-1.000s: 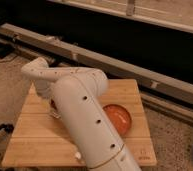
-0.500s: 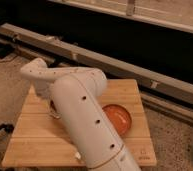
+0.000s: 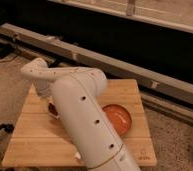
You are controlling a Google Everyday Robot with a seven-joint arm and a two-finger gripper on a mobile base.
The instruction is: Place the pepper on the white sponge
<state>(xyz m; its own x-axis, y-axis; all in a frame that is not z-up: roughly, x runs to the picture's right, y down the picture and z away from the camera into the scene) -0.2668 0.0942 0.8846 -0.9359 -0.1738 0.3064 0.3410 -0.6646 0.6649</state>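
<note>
My white arm point(image 3: 80, 115) reaches across the wooden table point(image 3: 125, 90) and covers its middle. My gripper point(image 3: 54, 111) is down at the table's left-middle, mostly hidden under the arm; only a dark bit shows at the arm's left edge. A small dark red shape point(image 3: 51, 106) shows there, which looks like the pepper, right at the gripper. The white sponge is hidden or out of view.
A round orange-red dish point(image 3: 118, 119) sits on the table right of the arm. A long metal rail point(image 3: 140, 67) runs behind the table. Speckled floor point(image 3: 175, 135) surrounds it, with a dark cable at the lower left point(image 3: 0, 131).
The arm's upper joint has shifted only slightly; my gripper has opened wider.
</note>
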